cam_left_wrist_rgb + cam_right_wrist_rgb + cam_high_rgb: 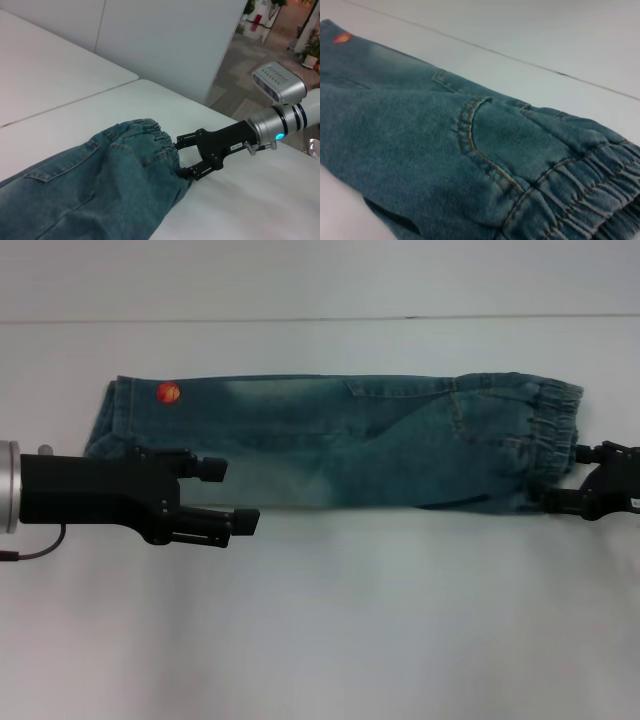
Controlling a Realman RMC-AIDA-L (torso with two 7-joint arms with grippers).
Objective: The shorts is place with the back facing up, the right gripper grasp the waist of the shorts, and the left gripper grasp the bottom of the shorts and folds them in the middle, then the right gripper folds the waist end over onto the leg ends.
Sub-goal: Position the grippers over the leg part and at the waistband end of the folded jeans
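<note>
The blue denim shorts (380,445) lie folded lengthwise across the white table (320,620), with the elastic waist (550,420) at the right and the leg ends at the left. An orange patch (168,392) marks the far left corner. My left gripper (232,496) is open over the near edge of the leg end, with nothing between its fingers. My right gripper (565,478) is open at the waist's end; in the left wrist view my right gripper (179,156) has its fingertips on either side of the gathered waist (150,132). The right wrist view shows the back pocket (485,135) and waist (590,190) close up.
A seam (320,319) runs across the table behind the shorts. In the left wrist view the table's far edge (215,107) drops to a floor beyond my right arm. Bare tabletop lies in front of the shorts.
</note>
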